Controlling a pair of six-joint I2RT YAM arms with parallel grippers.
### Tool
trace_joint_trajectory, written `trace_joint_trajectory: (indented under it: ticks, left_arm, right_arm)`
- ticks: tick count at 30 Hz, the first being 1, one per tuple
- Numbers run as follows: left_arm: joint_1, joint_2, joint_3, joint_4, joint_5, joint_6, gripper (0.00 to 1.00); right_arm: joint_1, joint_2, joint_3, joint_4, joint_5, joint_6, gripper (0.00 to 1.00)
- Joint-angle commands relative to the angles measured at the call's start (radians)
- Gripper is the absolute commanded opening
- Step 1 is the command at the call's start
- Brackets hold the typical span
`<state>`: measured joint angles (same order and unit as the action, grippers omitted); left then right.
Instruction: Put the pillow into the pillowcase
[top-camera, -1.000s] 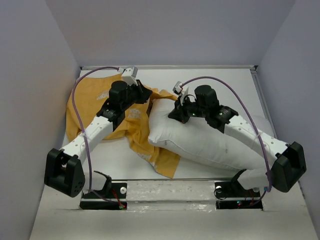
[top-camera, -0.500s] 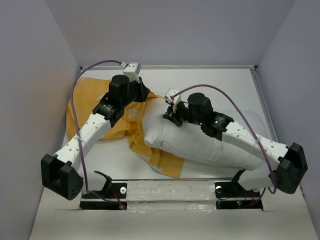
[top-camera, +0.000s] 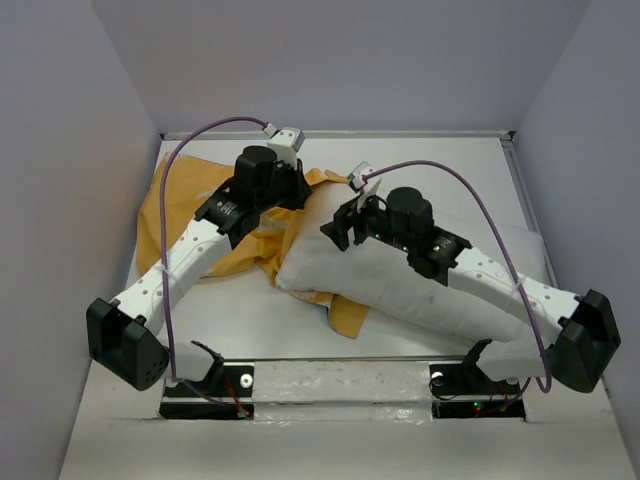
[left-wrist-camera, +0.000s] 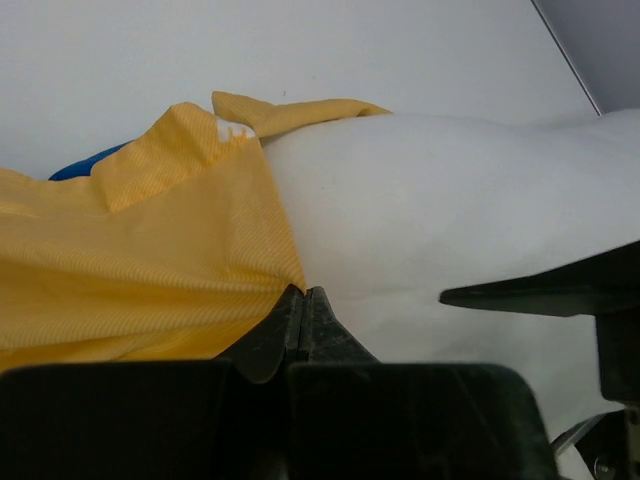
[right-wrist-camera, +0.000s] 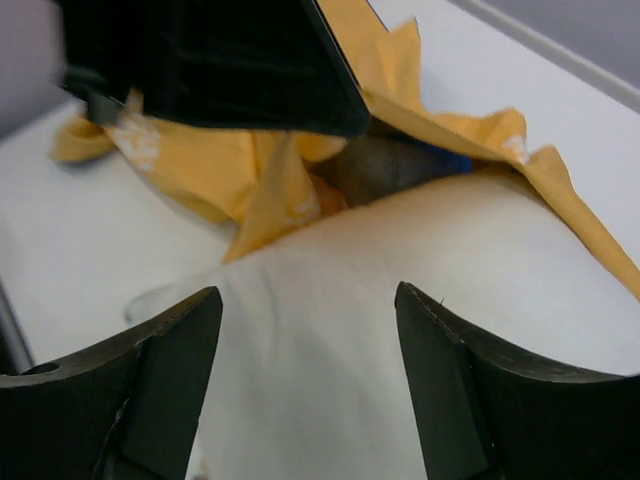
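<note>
The white pillow (top-camera: 400, 285) lies slantwise across the table, its left end at the mouth of the orange-yellow pillowcase (top-camera: 195, 200). My left gripper (top-camera: 300, 190) is shut on the pillowcase's top edge and holds it up over the pillow's corner. In the left wrist view its jaws (left-wrist-camera: 305, 295) meet where the yellow pillowcase (left-wrist-camera: 150, 260) borders the pillow (left-wrist-camera: 430, 220). My right gripper (top-camera: 340, 225) hovers open over the pillow's left end, and nothing lies between its fingers (right-wrist-camera: 180, 340) but the pillow (right-wrist-camera: 330, 330) below. The pillowcase (right-wrist-camera: 220, 170) gapes ahead, blue inside (right-wrist-camera: 440, 160).
Grey walls close in the table on three sides, with a raised rim (top-camera: 340, 133) along the back and right. The arm bases (top-camera: 210, 390) sit on a strip at the near edge. Purple cables (top-camera: 200, 140) arch over both arms.
My right gripper has opened and let go of the pillow after pushing its left end leftward to the pillowcase. The left gripper has shifted right and slightly to the front with the pillowcase edge.
</note>
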<state>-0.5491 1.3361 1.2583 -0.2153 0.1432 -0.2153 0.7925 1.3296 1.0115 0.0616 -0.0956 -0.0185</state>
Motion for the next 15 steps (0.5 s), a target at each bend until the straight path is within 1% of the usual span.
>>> trace_joint_trajectory:
  ticks: [1, 3, 5, 6, 7, 11, 15]
  left_arm:
    - [-0.006, -0.026, 0.035, 0.034, 0.021, 0.004, 0.0]
    - [-0.006, -0.035, 0.026, 0.059, 0.027, -0.015, 0.0]
    - [-0.006, -0.057, 0.012, 0.073, 0.029, -0.027, 0.0]
    - [-0.006, -0.064, 0.009, 0.077, 0.024, -0.035, 0.0]
    - [-0.006, -0.072, 0.004, 0.085, 0.016, -0.038, 0.0]
    - [-0.006, -0.097, 0.012, 0.086, 0.016, -0.045, 0.0]
    - [-0.006, -0.118, 0.004, 0.091, 0.025, -0.056, 0.0]
  right_arm:
    - [-0.006, -0.06, -0.024, 0.168, -0.237, 0.233, 0.76]
    - [-0.006, 0.024, -0.03, 0.243, -0.234, 0.275, 0.75]
    - [-0.006, 0.066, -0.039, 0.308, -0.219, 0.299, 0.74]
    - [-0.006, 0.083, -0.057, 0.389, -0.219, 0.33, 0.74]
    - [-0.006, 0.117, -0.054, 0.409, -0.219, 0.342, 0.74]
    - [-0.006, 0.23, 0.021, 0.42, -0.26, 0.377, 0.73]
    - [0.004, 0.314, 0.067, 0.454, -0.237, 0.408, 0.74]
